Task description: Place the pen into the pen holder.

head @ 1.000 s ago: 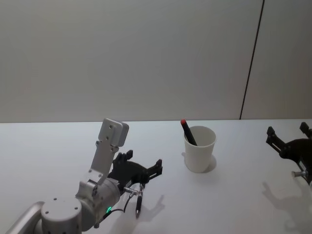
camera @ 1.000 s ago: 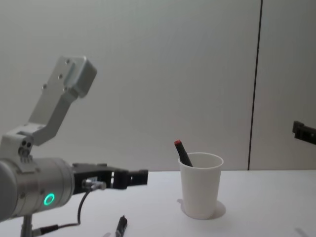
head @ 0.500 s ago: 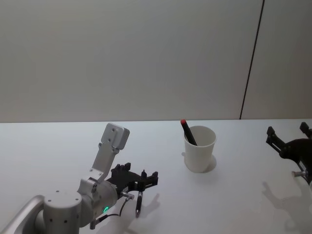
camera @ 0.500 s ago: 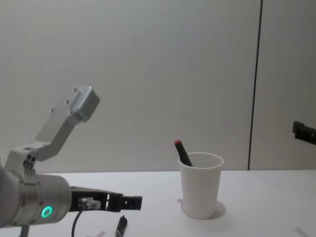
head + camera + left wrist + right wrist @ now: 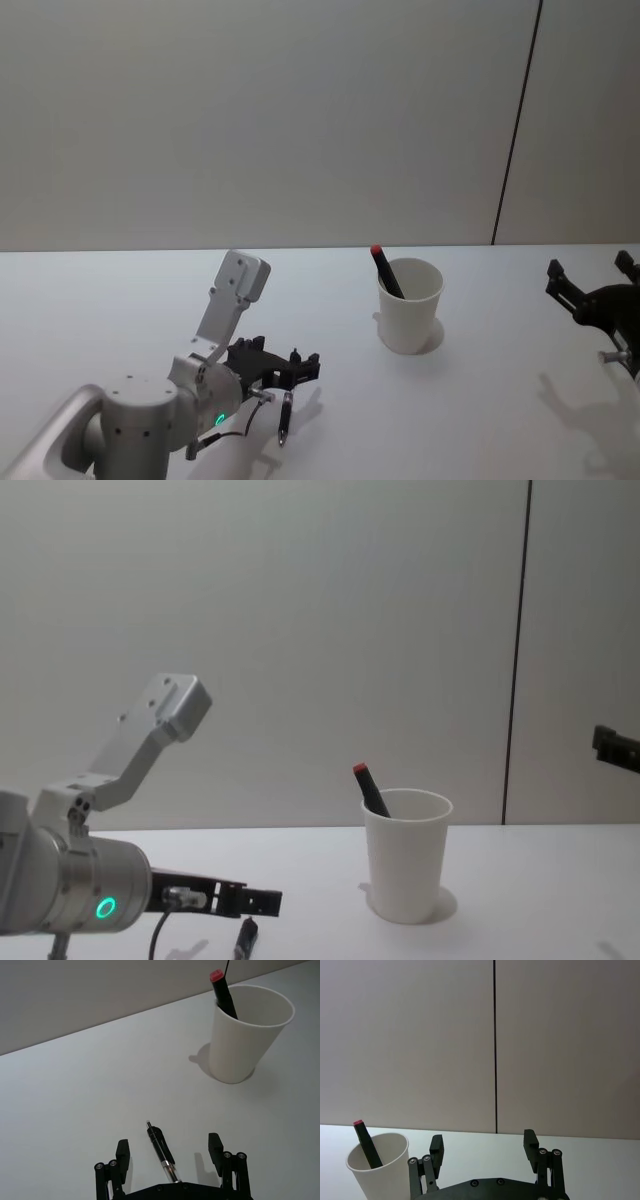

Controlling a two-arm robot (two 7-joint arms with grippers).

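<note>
A black pen (image 5: pixel 161 1146) with a clear section lies flat on the white table (image 5: pixel 480 420), also seen from the head (image 5: pixel 283 420) and chest (image 5: pixel 245 940). My left gripper (image 5: pixel 168 1150) is open and low over it, one finger on each side, not touching. From the head, the left gripper (image 5: pixel 300 362) sits just behind the pen. The pen holder (image 5: pixel 410 320), a white paper cup (image 5: pixel 405 865), stands upright to the right and holds a black marker with a red cap (image 5: pixel 385 270). My right gripper (image 5: pixel 483 1142) hovers open at the far right (image 5: pixel 590 295).
The left arm's grey link (image 5: pixel 150 735) rises above its wrist. A plain wall with a dark vertical seam (image 5: pixel 515 120) stands behind the table. Bare table surface lies between the pen and the cup.
The left arm has come down and drawn back, bringing its open gripper close over the pen. Pen, cup and right arm have not moved.
</note>
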